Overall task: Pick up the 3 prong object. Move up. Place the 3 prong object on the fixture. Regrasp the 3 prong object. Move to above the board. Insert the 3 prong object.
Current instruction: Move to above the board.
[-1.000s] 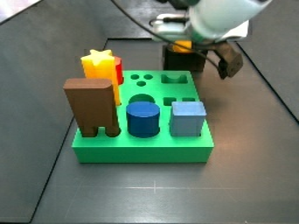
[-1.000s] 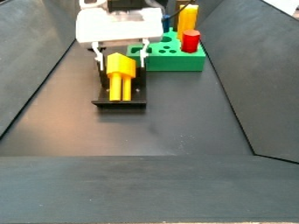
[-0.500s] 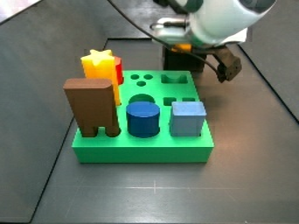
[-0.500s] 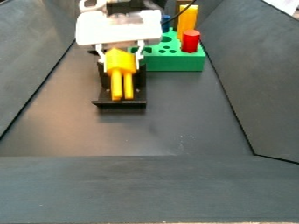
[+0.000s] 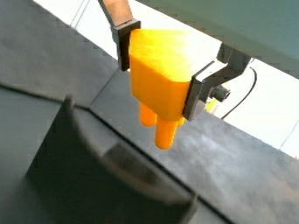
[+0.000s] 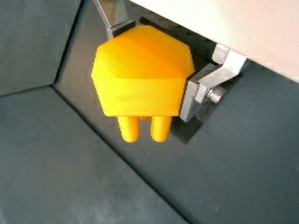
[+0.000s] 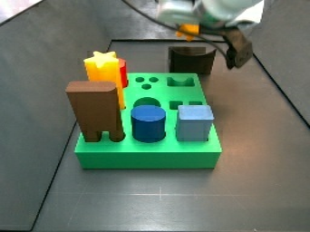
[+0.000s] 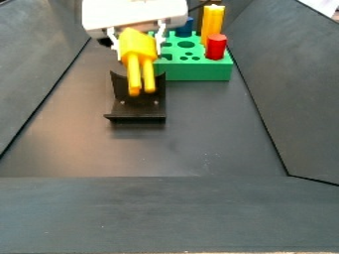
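In a wrist view, the pincer (image 5: pixel 163 66) grips the orange 3 prong object (image 5: pixel 162 74) between its silver fingers (image 5: pixel 212 85), prongs pointing down toward the dark fixture (image 5: pixel 105 166) below, with clear air between them.

In a wrist view, the 3 prong object (image 6: pixel 142 79) fills the middle, two round prongs showing at its lower end, a finger (image 6: pixel 207 85) pressed on its side; the pincer (image 6: pixel 152 74) is closed on it above the dark tabletop (image 6: pixel 70 166).

In a side view, the green board (image 7: pixel 148 127) holds a brown two-legged block (image 7: pixel 96 111), a yellow star block (image 7: pixel 104 65), a blue cylinder (image 7: pixel 148 122) and a blue-grey cube (image 7: pixel 195 122). The fixture (image 7: pixel 191 60) stands just behind the board, and the pincer (image 7: pixel 218 34) hangs above it; the held piece is partly hidden here.

In a side view, the pincer (image 8: pixel 133 35) holds the 3 prong object (image 8: pixel 138 59) tilted, above the fixture (image 8: pixel 135 99) and clear of it. The board (image 8: pixel 199 60) lies beyond, near the fixture.
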Available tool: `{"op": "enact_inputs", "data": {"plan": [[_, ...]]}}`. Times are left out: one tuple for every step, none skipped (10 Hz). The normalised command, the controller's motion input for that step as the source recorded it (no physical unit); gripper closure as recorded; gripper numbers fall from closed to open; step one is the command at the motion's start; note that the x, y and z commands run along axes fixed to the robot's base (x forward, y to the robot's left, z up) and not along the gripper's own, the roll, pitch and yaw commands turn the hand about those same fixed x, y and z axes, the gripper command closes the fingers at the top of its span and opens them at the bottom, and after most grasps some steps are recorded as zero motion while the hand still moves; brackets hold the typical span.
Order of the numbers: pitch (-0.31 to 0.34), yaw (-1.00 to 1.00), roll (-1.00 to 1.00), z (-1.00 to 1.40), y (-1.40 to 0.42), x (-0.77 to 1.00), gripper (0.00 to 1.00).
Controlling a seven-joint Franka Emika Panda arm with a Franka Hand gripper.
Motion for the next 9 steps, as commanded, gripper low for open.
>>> {"op": "enact_inputs", "data": {"plan": [[0.064,0.16,-0.05,1.00,0.02,-0.10,1.00],[0.027,0.15,-0.05,1.00,0.01,-0.10,1.00],[-0.009,0.14,-0.04,1.00,0.01,-0.09,1.00],[-0.040,0.12,-0.04,1.00,0.01,-0.09,1.00],[-0.065,0.08,-0.04,1.00,0.01,-0.09,1.00],[-0.080,0.05,-0.04,1.00,0.01,-0.09,1.00],[-0.084,0.03,-0.04,1.00,0.01,-0.10,1.00],[-0.082,0.00,-0.04,1.00,0.01,-0.10,1.00],[-0.075,-0.03,-0.04,1.00,0.01,-0.11,1.00]]}}
